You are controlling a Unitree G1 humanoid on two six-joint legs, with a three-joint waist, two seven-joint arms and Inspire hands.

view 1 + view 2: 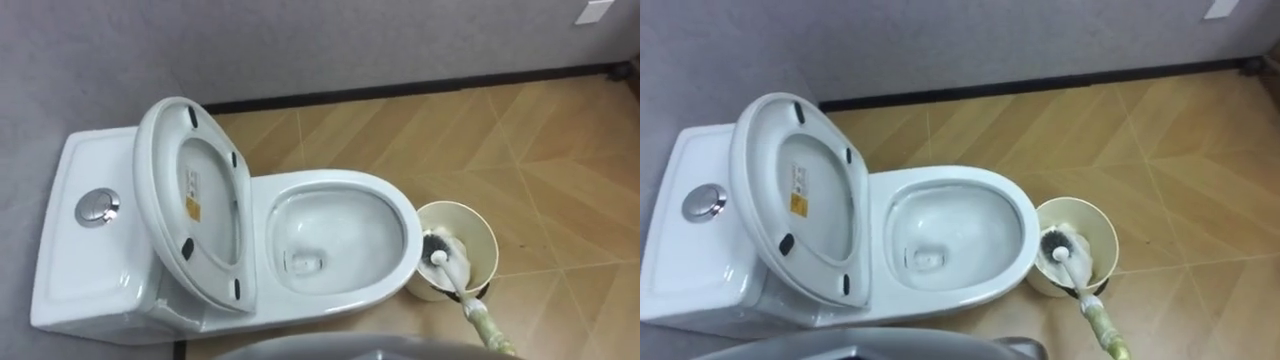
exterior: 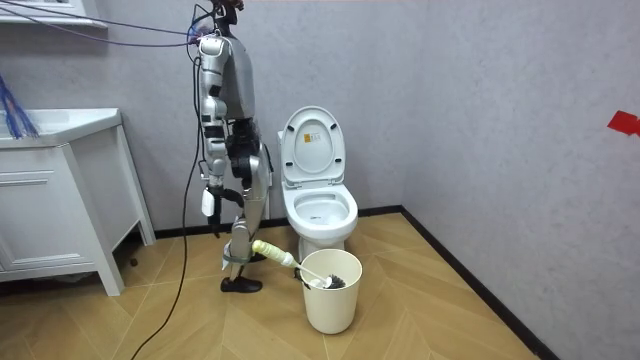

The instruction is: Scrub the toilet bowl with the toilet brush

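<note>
The walls (image 2: 480, 90) are plain grey with a slightly textured look. A black baseboard (image 1: 400, 88) runs along the bottom where they meet the floor (image 2: 430, 310), which is light wood-look plank laid in a chevron sort of pattern. Over on the left of the room view there's a white vanity cabinet (image 2: 50, 220) with panelled doors and a pale countertop. Small stuff: a red tag (image 2: 623, 122) stuck on the right-hand wall, a white wall plate (image 1: 595, 10) above the baseboard, and the light's pretty soft and even all over.
</note>
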